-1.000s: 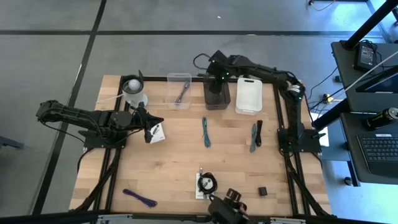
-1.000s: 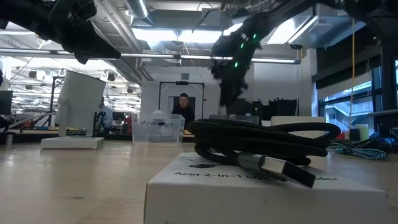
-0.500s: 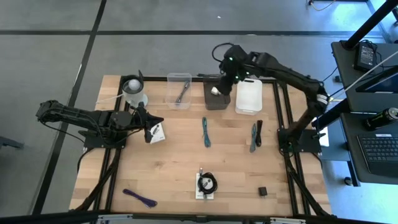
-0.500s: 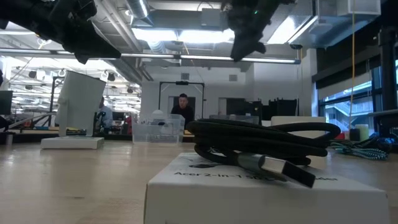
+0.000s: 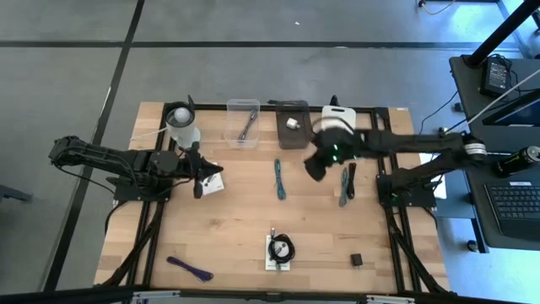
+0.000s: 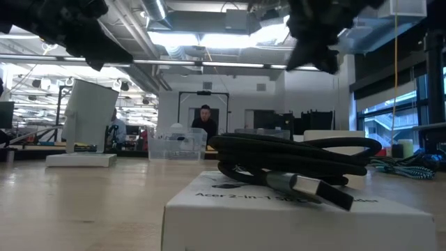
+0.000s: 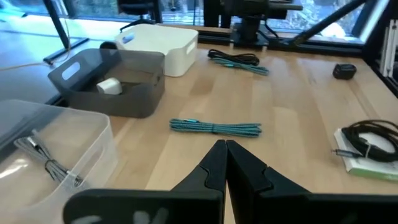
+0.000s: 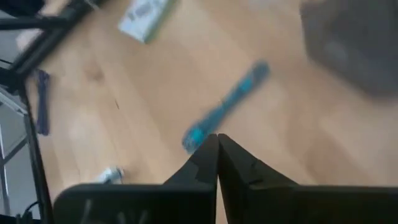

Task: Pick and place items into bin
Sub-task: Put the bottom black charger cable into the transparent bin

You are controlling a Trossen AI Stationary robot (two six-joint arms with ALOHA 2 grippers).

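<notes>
The right gripper (image 5: 313,166) hangs above the table between the dark grey bin (image 5: 293,125) and the teal strap (image 5: 279,179); its jaws are closed and hold nothing, as its wrist view shows the two fingers (image 8: 239,167) pressed together over the strap. The left gripper (image 5: 199,181) sits at the table's left side, jaws closed and empty, just beside a white card with black print (image 5: 213,178). Inside the dark grey bin lies a small white item (image 5: 291,122). A clear bin (image 5: 242,123) to its left holds a grey strap (image 5: 245,127), and a white bin (image 5: 337,131) stands to its right. A second teal and black strap (image 5: 345,184) lies near the right rail. At the front of the table, a black coiled cable (image 5: 281,248) rests on a white box (image 6: 293,216), a tiny black cube (image 5: 357,259) lies to its right, and a purple strap (image 5: 190,268) lies at the front left corner. A person (image 6: 204,120) stands in the room behind the table.
</notes>
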